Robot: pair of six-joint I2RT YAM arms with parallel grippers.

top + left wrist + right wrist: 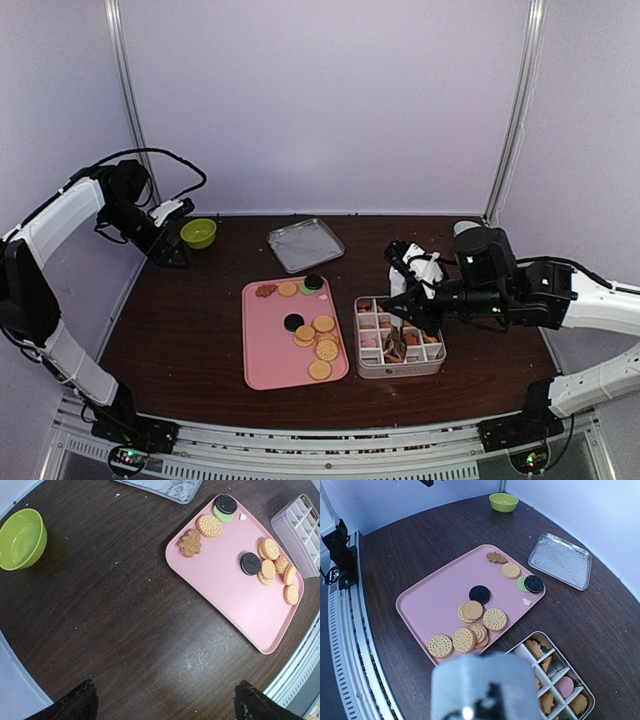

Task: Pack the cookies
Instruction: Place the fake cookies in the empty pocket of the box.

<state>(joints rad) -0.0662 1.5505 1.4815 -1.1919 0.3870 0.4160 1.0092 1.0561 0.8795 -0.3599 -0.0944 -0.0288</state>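
**Item 1, cookies [495, 619].** Most lie on the pink tray [422, 605].
- Toward the tray's near right part I see a loose cluster of round golden ones, several overlapping. A black cookie [479, 594] sits just beside them.
- At the far end are a brown flower cookie [495, 557], one golden round, and a second black round resting on a green one.
- More are in the divided box [400, 368]: brown pieces in several compartments and one pink round. The remaining compartments I can't read.

**Item 2, pink tray.** It lies flat on the table [180, 340], about mid-table. The divided box is just beside it on the right, but I can't tell whether they touch.

**Item 3, metal tray [305, 244].** It sits beyond the pink tray's far end, apart from it and turned at an angle.

**Item 4, green bowl [198, 233].** It stands upright in the far left part of the table.

**Item 5, left hand [165, 707].** Its fingers are spread wide and grip nothing. It is raised over the table's far left, near the green bowl and well apart from the cookies.

**Item 6, right hand [402, 322].** It is positioned over the divided box. Its wrist camera gives me only a blurred grey-white shape at the bottom edge. It is mostly closed and most likely gripping something.
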